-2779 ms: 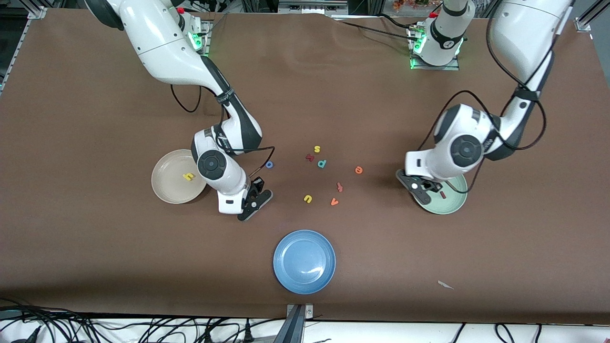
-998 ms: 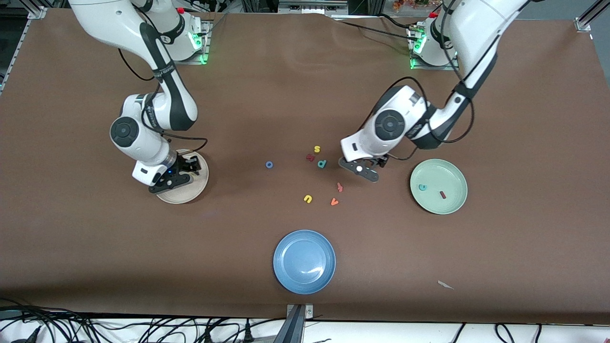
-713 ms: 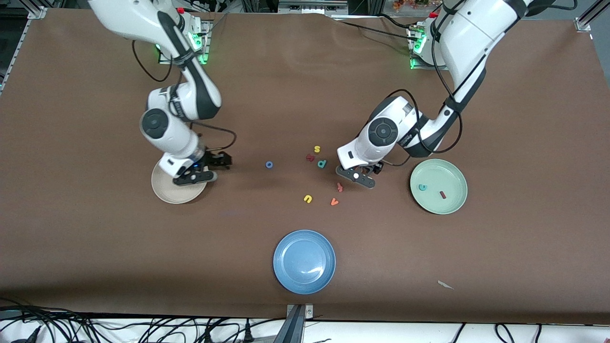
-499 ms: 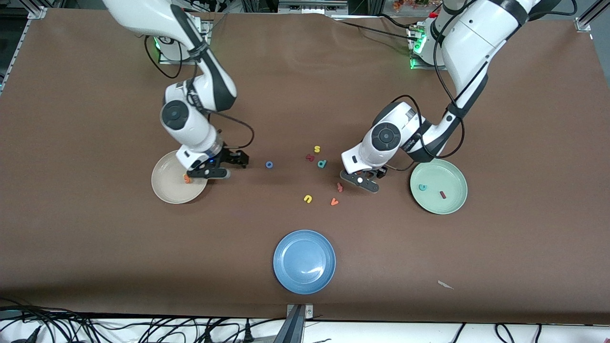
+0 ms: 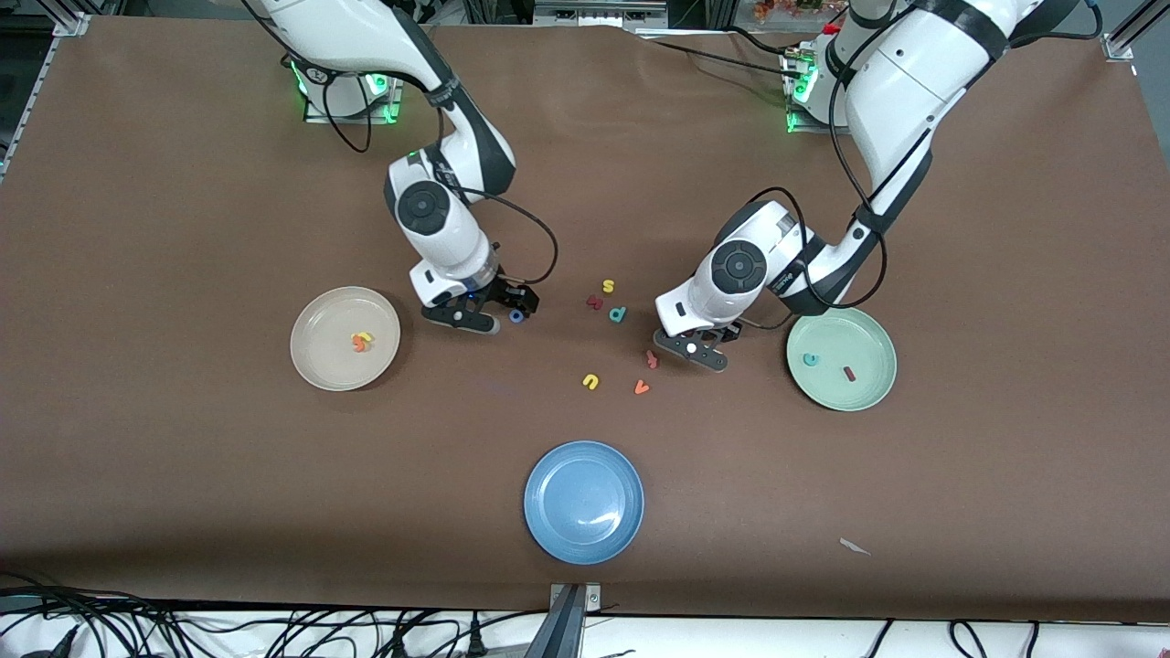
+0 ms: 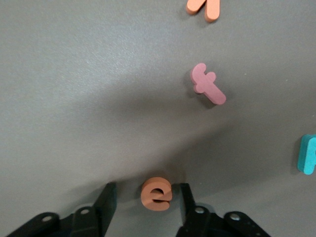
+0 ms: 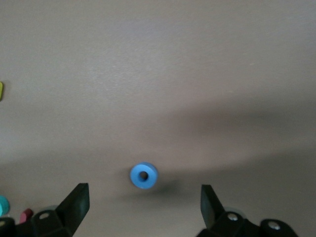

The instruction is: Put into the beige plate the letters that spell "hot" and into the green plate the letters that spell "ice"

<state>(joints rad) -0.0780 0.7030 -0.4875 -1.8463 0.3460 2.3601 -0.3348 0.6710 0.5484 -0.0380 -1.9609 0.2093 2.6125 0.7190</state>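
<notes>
Left gripper (image 6: 145, 205): low over the table beside the green plate, fingers (image 6: 106, 197) either side of the orange e (image 6: 156, 193), a little gap showing on each side, not clearly pinching.
Right gripper (image 7: 143, 202): spread wide, low over the table with the blue o (image 7: 143, 176) between its fingers, not touching them.
Blue plate (image 5: 550, 530): nearest the front camera, mid-table.
Orange v (image 5: 642, 387): just beside the yellow u (image 5: 590, 381), both farther than the blue plate.
Green plate (image 5: 873, 397): toward the left arm's end; holds the teal c (image 5: 809, 359) and the dark red i (image 5: 849, 373), apart from each other.
Beige plate (image 5: 320, 366): toward the right arm's end; holds the yellow h (image 5: 366, 337) and orange t (image 5: 357, 344), touching.
Pink f (image 6: 208, 85): on the table near the left gripper, farther than the v.
E: on the table under the left gripper, hidden by it from the front.
O: on the table between the beige plate and the letter cluster.
Teal p (image 5: 618, 314): mid-table, near a dark red letter (image 5: 594, 302).
Yellow s (image 5: 608, 287): farthest of the cluster.
</notes>
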